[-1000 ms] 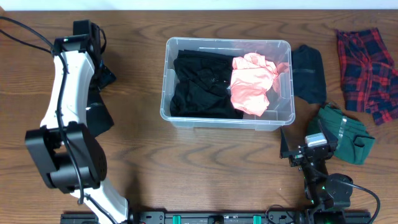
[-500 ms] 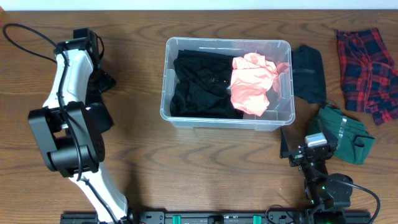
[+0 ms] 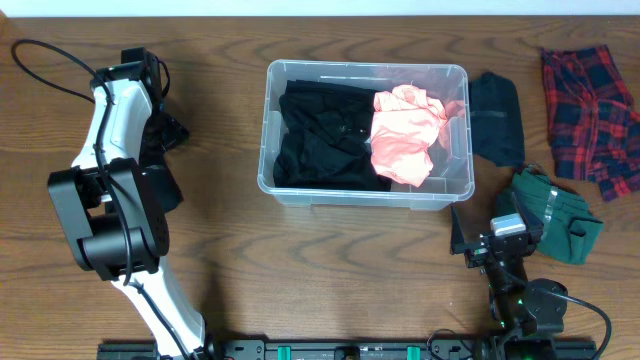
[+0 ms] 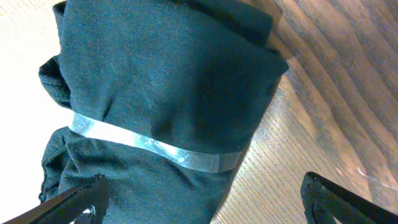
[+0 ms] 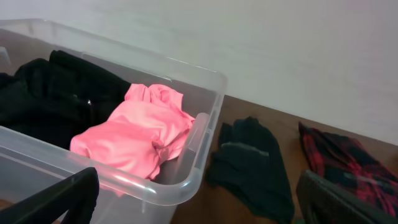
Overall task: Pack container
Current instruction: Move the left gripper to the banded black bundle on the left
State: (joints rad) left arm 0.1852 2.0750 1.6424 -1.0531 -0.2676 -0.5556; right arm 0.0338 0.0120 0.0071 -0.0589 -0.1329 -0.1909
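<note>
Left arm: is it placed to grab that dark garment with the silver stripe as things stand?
Probably yes. The left gripper hangs open close over the dark garment, its fingers spread apart at the cloth's edge. Nothing lies on top of the garment or in between.

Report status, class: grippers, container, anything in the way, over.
Left gripper open above dark garment. Right gripper open, empty. Container holds black garment, pink garment. Nothing blocking its opening.
</note>
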